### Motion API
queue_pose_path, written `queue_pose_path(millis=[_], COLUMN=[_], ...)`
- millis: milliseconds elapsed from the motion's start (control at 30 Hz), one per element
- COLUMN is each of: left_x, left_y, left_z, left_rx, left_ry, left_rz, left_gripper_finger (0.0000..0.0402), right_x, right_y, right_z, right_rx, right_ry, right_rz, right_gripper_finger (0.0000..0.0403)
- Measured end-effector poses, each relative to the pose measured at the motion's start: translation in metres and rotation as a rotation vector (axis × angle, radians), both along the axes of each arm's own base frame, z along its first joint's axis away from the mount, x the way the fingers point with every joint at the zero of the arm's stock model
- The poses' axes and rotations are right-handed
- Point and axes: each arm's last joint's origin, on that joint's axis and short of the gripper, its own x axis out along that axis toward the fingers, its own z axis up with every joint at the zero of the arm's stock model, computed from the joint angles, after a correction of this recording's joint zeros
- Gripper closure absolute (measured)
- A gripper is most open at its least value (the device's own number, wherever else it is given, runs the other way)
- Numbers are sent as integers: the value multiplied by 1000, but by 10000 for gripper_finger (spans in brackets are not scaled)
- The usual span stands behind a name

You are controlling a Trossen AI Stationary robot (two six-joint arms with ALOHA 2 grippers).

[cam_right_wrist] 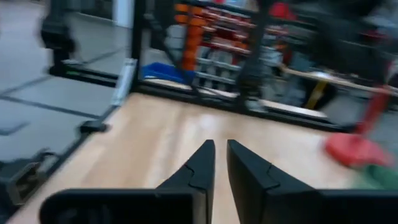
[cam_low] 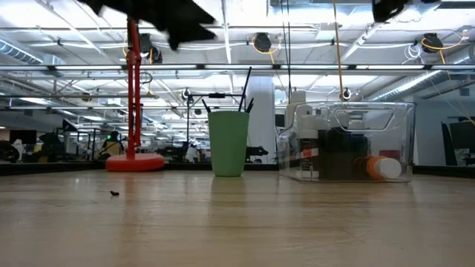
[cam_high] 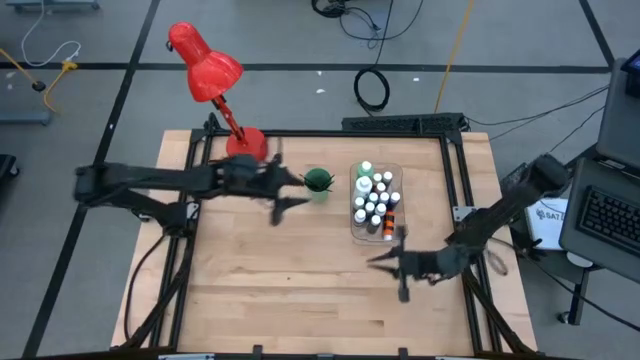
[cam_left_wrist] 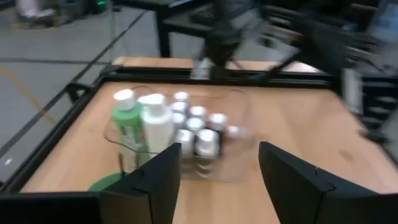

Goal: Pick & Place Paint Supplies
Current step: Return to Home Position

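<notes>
Light butcher-block wooden table, grain running lengthwise, seen from above and at surface level. A clear, thin-walled plastic bin with rounded corners stands right of centre; it holds the tiny white-capped paint bottles, packed upright, one orange-ended bottle lying on its side at the bin's floor, and two taller cylindrical bottles, a green-banded bottle and a plain white bottle, side by side at one end. Just beside the bin stands a smooth, tapered green plastic cup, from which the thin dark-handled brushes project upward at a slant. A red metal desk lamp, with a domed shade and round base, occupies the far left corner. The left gripper hangs above the table beside the cup, facing the bin; its flat dark fingers are partly open and carry nothing. The right gripper hangs over the near right part of the table, below the bin in the overhead view; its angular fingers are drawn almost together, only a thin slit between them, with nothing clamped.
</notes>
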Motion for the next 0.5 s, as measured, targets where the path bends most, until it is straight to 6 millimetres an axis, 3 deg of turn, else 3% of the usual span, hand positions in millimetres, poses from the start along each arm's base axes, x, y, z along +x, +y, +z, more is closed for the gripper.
queue_pose_path(millis=[133,267,367,500], left_x=[-59,-112,-130,-129], left_y=[-29,-47,-49,-51], left_z=[35,55,47,12], left_rx=[51,132,182,262], left_ry=[-41,-194,-231,-255], left_rz=[-59,-132,-124,-175], left_gripper_finger=[220,305,380,383], right_x=[-26,-41,-43,-40], right_y=[-27,-51,-73,-99], right_z=[26,39,41,22], right_rx=[6,38,87,106], right_ry=[17,-10,-39,44], right_rz=[-66,-57,-154,-233], right_gripper_finger=[399,400,402,402])
